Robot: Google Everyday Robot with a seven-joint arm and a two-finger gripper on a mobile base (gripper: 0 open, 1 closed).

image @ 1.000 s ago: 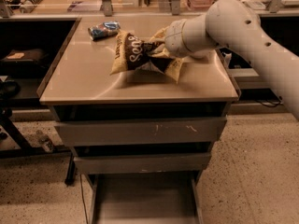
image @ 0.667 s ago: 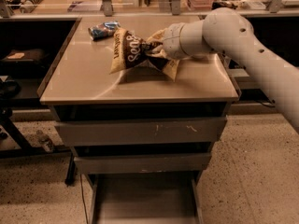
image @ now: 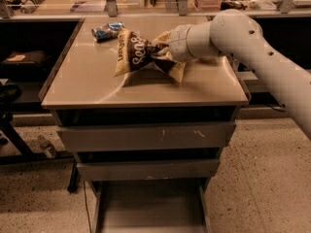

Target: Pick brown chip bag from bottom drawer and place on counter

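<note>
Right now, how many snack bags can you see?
1. The brown chip bag is over the middle of the counter, at the gripper; a small blue-and-silver can lies near its back left corner. The closed drawers may hide more.

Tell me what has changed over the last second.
The gripper, which was shut on the brown chip bag, has carried it slightly to the left over the counter. The jaws are now opening. The blue can and the open bottom drawer stayed where they were.
</note>
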